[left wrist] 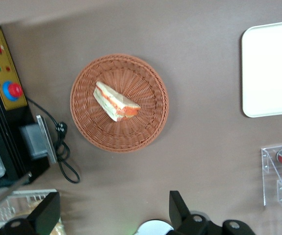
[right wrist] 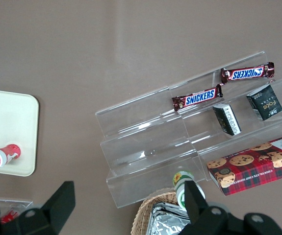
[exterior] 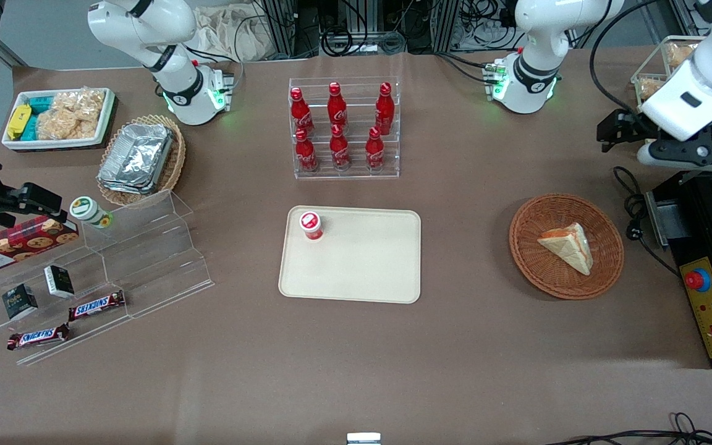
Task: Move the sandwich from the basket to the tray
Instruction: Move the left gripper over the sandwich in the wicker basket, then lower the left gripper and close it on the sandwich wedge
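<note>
Toward the working arm's end of the table, my gripper [left wrist: 112, 213] hangs high above the surface with its fingers spread wide and empty — the approach step, by my judgement. Below it the sandwich [exterior: 568, 246] lies in the basket [exterior: 524, 247]; the tray [exterior: 362, 272] sits at the table's middle, a red-capped bottle [exterior: 311, 225] in one corner. Next — descend over the wedge and close across its bread faces.

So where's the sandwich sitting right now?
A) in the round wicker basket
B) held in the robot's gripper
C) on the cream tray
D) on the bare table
A: the sandwich lies in the round basket; the tray carries only a small red-capped bottle, and the gripper hangs open above the table beside the basket, holding nothing.
</note>
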Controlling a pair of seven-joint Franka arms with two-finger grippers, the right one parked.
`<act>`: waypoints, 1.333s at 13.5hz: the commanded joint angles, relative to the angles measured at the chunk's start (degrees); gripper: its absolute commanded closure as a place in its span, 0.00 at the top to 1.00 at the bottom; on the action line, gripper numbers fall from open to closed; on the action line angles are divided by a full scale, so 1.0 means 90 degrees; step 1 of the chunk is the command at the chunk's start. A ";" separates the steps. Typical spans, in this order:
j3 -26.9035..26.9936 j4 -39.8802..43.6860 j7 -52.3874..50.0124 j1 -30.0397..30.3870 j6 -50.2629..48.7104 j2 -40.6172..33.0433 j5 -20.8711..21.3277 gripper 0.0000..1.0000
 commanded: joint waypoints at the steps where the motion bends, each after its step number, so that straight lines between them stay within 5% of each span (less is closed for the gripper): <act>1: 0.0147 0.0291 0.0263 -0.0005 -0.0204 0.0241 -0.0026 1.00; 5: 0.0284 0.0262 0.0001 -0.0005 -0.0233 0.0367 0.0032 1.00; 9: 0.0294 -0.0352 -0.2642 0.0073 0.0019 0.0348 -0.0035 1.00; 14: 0.0294 -0.2371 -0.4714 0.0171 0.2514 0.0133 -0.0055 1.00; 18: 0.0509 -0.3788 -0.5028 0.0366 0.4732 0.0357 -0.0094 1.00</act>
